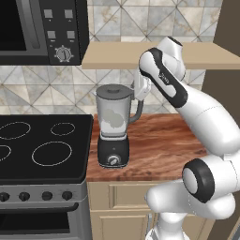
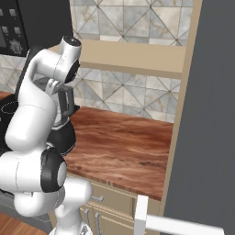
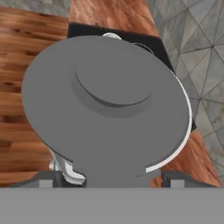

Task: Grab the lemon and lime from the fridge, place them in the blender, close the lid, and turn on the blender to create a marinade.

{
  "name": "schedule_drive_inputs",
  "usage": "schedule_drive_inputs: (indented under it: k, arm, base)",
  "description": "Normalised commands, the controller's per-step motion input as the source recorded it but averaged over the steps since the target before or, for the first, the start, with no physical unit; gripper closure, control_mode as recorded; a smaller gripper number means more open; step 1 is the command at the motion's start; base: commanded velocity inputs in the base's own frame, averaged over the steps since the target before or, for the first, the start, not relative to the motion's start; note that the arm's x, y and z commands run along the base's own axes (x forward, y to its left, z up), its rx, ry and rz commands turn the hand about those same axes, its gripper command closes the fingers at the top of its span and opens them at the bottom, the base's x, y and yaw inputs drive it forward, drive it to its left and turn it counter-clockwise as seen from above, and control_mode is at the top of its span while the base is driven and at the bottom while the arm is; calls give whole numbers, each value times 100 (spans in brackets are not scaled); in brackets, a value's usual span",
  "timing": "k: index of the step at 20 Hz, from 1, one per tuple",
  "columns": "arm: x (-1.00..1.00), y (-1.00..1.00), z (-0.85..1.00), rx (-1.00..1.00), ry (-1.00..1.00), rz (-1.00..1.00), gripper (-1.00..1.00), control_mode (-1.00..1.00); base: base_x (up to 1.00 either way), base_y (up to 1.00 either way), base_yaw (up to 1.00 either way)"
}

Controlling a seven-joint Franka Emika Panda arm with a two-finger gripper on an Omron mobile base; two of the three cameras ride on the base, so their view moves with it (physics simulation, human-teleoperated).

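Lid (image 3: 109, 105) seated on blender (image 1: 113, 126) near counter's (image 1: 159, 150) left edge; gripper (image 3: 109, 181) fingers spread, released. Step: lid closed. Next: reach silver knob (image 1: 112, 160), turn on

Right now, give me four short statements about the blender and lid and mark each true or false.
1. The lid sits on the blender jar. True.
2. The blender stands on the stove. False: it stands on the wooden counter, beside the stove.
3. The fingers are clamped on the lid's knob. False: they stand open, either side of it.
4. The blender has a knob on its black base. True.
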Motion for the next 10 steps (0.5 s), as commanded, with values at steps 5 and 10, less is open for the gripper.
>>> schedule_drive_inputs:
  k: [5,10]
  arm:
    - [-33,0,17,0,-11,0,-100,-100]
    - [-67,2,57,0,-22,0,-100,-100]
  base:
    - [0,0,0]
    - [0,0,0]
